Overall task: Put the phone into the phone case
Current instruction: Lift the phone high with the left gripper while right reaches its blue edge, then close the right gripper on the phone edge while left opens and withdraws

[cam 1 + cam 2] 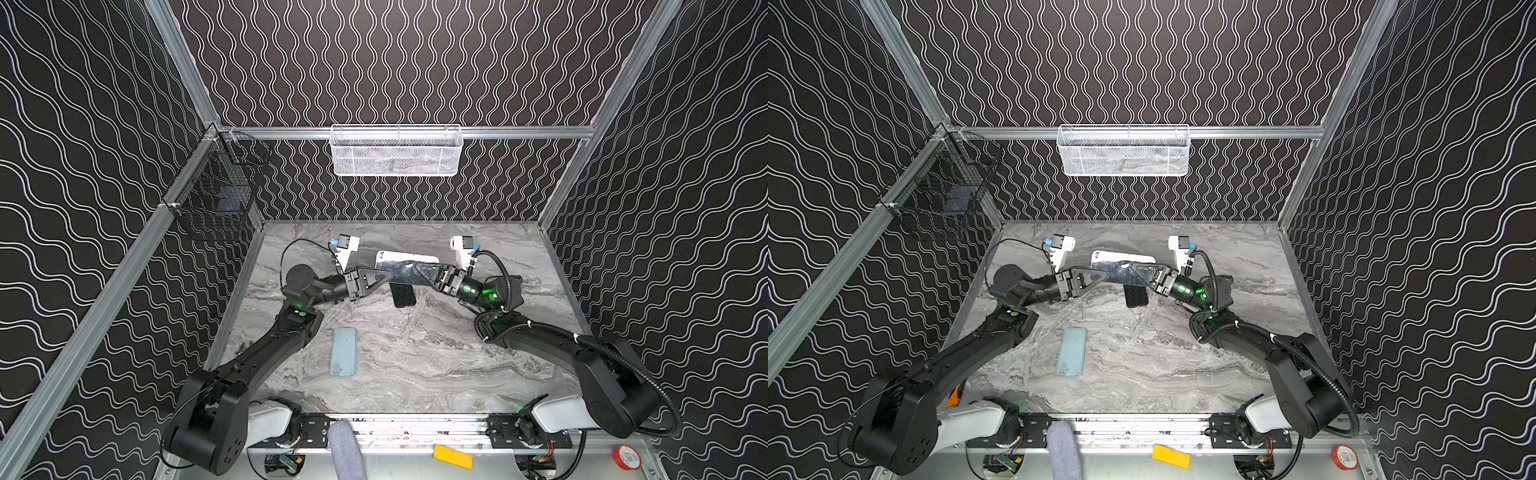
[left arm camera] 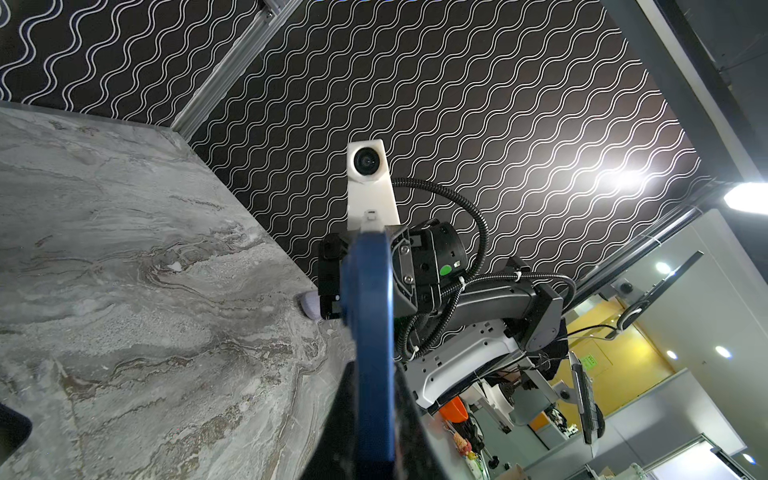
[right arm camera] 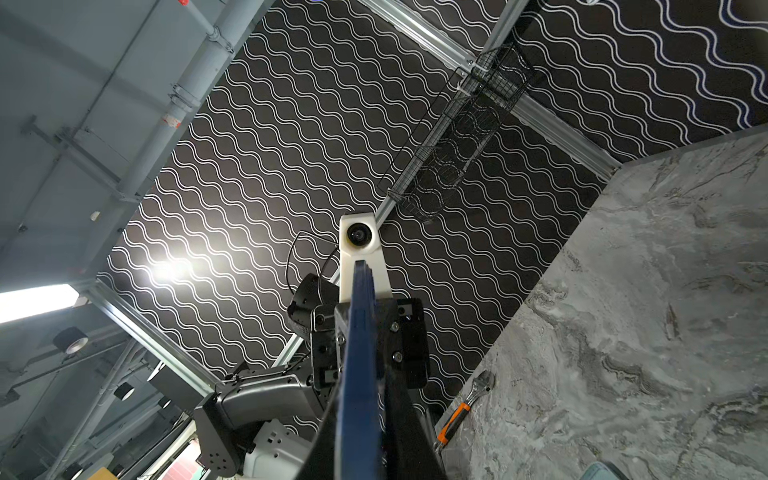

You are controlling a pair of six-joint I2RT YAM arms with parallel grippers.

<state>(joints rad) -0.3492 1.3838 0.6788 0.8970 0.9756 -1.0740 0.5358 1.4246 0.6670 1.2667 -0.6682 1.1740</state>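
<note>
One left gripper [image 1: 387, 275], one right gripper [image 1: 418, 268], one phone [image 1: 400, 262] held mid-frame, one phone case [image 1: 344, 352] lower centre, two baskets, white basket [image 1: 395, 156], black basket [image 1: 216, 195] upper left

1. Left arm [image 1: 266, 349], reaching from bench [image 1: 415, 365] near-left corner; left gripper [image 1: 386, 274] pointed right, clamped on phone [image 1: 399, 262] end.
2. Right arm [image 1: 540, 340], reaching from near-right corner; right gripper [image 1: 417, 267] pointed left, clamped on opposite phone end.

phone [image 1: 405, 266]: blue-edged, glossy face, raised over the rear table, short ends pinched between my left claw [image 1: 384, 277] and my right claw [image 1: 420, 271]; phone case [image 1: 344, 352]: pale blue, lying flat, front left.
</note>
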